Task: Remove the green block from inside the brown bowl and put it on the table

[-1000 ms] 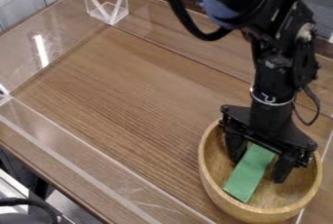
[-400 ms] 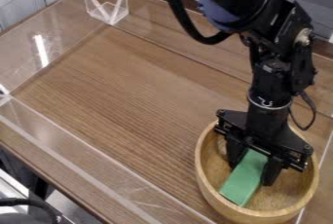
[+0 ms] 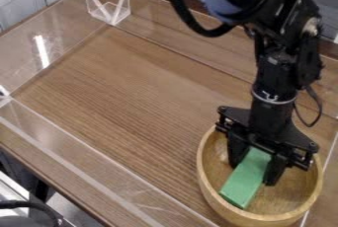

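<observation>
The brown bowl [image 3: 212,178] sits at the table's [image 3: 132,93] front right corner. Inside it lies the green block [image 3: 246,184], tilted against the bowl's inner slope. My gripper [image 3: 259,168] reaches straight down into the bowl from the black arm above. Its two dark fingers sit on either side of the block's upper end and are shut on it. The top of the block is hidden between the fingers.
Low clear plastic walls [image 3: 59,142] run along the table's left and front edges. A clear triangular stand [image 3: 109,6] is at the back left. The bowl lies close to the front wall and the right frame edge.
The fingers have stayed on either side of the green block's upper end. The bowl and block have shifted slightly toward the front.
</observation>
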`<state>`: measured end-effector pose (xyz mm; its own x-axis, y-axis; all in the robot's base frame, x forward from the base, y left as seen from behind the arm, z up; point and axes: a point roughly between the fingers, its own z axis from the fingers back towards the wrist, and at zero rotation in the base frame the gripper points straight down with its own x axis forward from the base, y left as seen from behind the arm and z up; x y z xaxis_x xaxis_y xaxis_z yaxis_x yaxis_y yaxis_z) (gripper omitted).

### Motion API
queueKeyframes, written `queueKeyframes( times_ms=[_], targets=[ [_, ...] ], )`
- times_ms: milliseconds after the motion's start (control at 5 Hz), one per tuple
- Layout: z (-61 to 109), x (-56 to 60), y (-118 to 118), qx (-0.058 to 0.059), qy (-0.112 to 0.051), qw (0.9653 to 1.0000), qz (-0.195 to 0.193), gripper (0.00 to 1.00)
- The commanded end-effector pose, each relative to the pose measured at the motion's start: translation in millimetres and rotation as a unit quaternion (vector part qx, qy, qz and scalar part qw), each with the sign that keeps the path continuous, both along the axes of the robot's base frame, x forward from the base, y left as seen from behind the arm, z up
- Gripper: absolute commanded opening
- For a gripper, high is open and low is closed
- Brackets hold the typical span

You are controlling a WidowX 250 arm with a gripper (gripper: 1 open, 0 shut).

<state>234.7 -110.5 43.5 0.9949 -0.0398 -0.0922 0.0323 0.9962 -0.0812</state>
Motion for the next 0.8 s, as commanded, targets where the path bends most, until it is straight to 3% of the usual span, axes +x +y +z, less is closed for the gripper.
queueKeyframes(
  times_ms=[0, 600],
  targets=[
    [27.7, 12.5, 1, -0.011, -0.033, 0.9994, 0.008, 0.00],
    [51.6, 16.7, 9, -0.013, -0.038, 0.9990, 0.017, 0.00]
  ],
)
